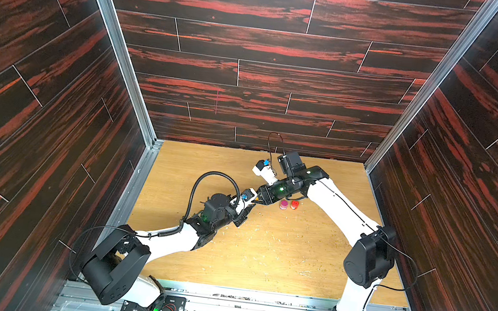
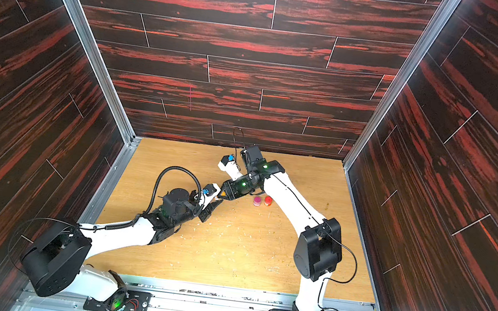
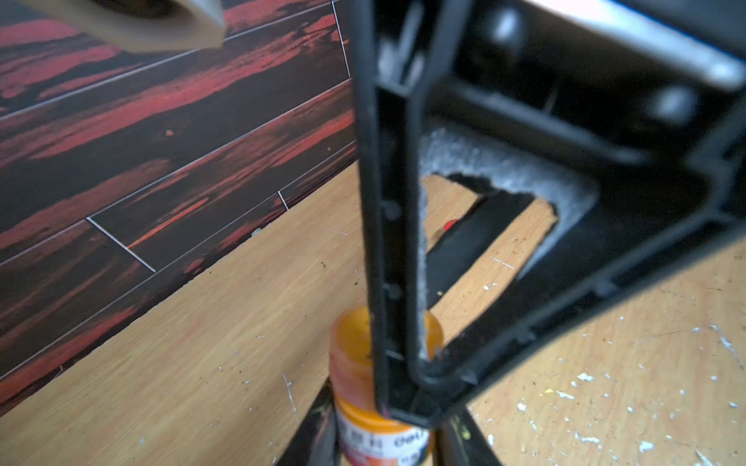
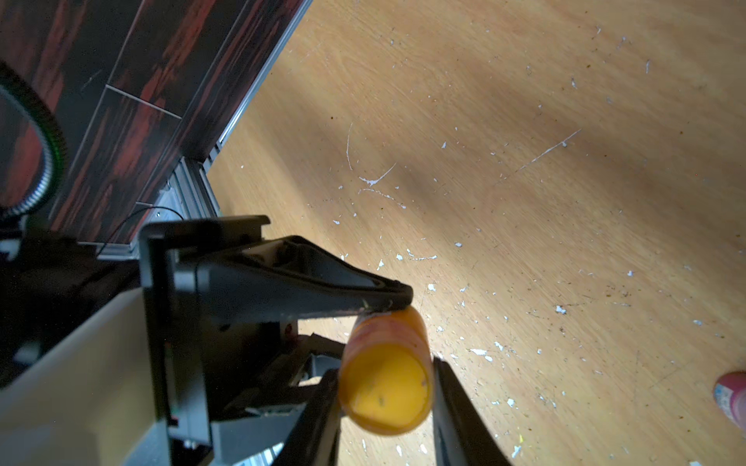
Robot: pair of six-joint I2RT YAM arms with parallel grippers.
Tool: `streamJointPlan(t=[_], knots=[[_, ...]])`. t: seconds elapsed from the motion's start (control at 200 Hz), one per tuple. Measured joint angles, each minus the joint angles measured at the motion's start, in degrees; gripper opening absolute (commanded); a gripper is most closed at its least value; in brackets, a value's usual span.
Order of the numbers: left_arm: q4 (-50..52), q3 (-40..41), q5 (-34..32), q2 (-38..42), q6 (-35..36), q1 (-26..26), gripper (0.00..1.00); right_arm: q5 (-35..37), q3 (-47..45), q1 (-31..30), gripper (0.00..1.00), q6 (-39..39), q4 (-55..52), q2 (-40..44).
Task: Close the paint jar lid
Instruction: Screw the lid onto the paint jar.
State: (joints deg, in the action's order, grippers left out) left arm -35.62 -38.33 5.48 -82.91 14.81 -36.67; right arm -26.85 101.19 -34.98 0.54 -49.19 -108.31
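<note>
Plainly in wrist views, left tool [image 3: 385,433] pinching orange jar [image 3: 351,363], right tool [image 4: 386,367] gripping lid [image 4: 383,393]

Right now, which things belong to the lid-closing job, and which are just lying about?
In the job: orange jar, lid, left claw, right claw.
Lying about: pink jar, red jar.
</note>
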Motion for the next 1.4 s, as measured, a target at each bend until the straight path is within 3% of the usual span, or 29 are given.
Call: streamJointPlan(t=[0.521, 1.082, 1.398], knots=[[-16.98, 3.13, -0.04, 0.92, -2.97, -0.59, 0.27, 0.13, 9.55, -1.42, 0.55, -5.64, -8.0, -0.24], [-26.14, 4.68, 2.47, -0.07, -9.14, -1.4, 0.27, -2.8, 9.66, -0.63, 0.62, -6.64, -10.47, 2.58], [-29.09, 3.39, 5.77, -1.9, -12.61, -2.01, 0.27, -3.61, 6.27, 0.74, 0.67, -3.34, -10.75, 6.99]])
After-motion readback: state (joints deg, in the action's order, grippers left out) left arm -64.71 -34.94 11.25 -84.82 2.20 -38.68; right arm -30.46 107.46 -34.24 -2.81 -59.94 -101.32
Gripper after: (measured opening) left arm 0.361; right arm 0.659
